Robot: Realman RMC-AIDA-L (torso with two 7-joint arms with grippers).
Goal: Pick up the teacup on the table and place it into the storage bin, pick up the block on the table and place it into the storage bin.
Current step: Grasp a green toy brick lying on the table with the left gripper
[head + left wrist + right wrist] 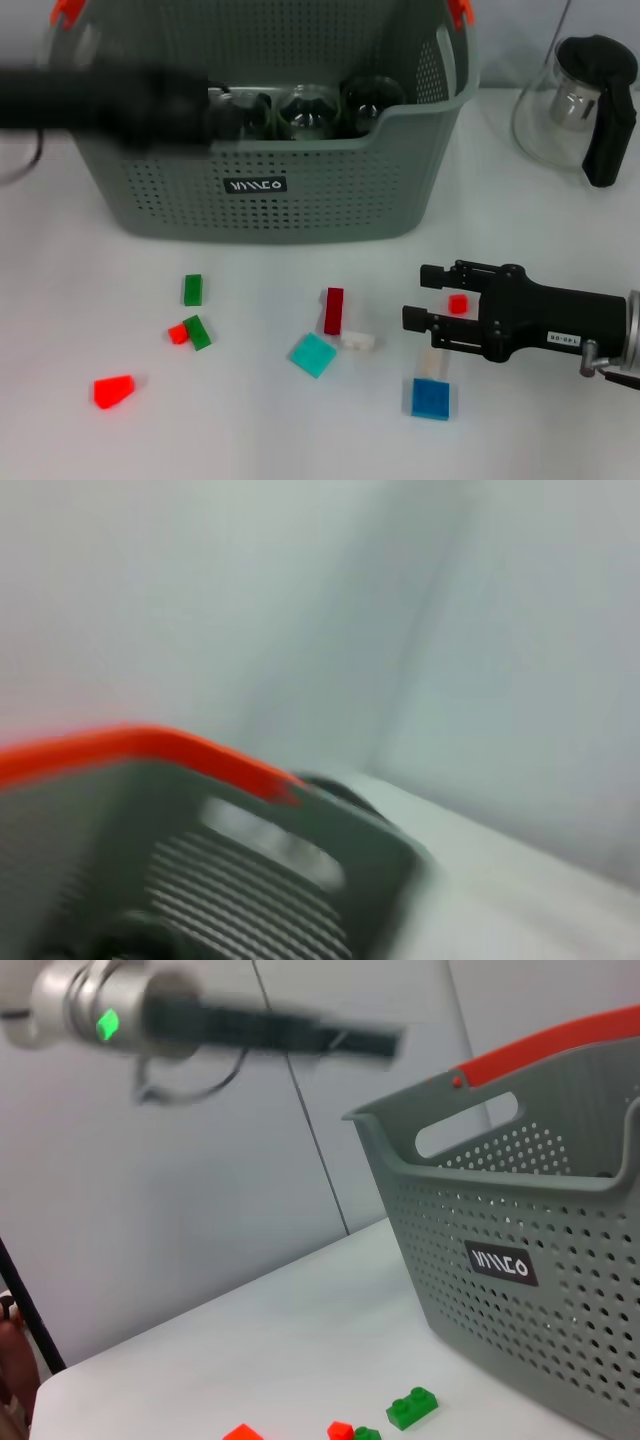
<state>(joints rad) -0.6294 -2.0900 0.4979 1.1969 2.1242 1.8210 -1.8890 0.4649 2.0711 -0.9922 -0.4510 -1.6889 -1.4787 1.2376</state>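
- The left gripper (225,118) is hanging over the bin's (270,205) front-left rim, its arm reaching in from the left; it is blurred, so I cannot tell how its jaws are standing or whether it is holding anything.
- The bin is sitting at the table's (60,300) back, label facing the robot. Three glass teacups (305,112) are lying inside against the front wall, probably the cup half done.
- In front of the bin, blocks are lying scattered: a red wedge (113,390) far left, two green blocks (193,289) with a small red one, then a dark red bar (334,310), a teal tile (313,354) and a white piece (357,340) mid-table.
- The right gripper (432,296) is hovering low, jaws open and empty, a small red block (458,304) showing between its fingers; a blue block (432,398) is lying just beside it.
- A glass pot (580,105) is standing at the back right, well apart; the lane from the blocks to the bin is open, only the high front wall needing clearing.
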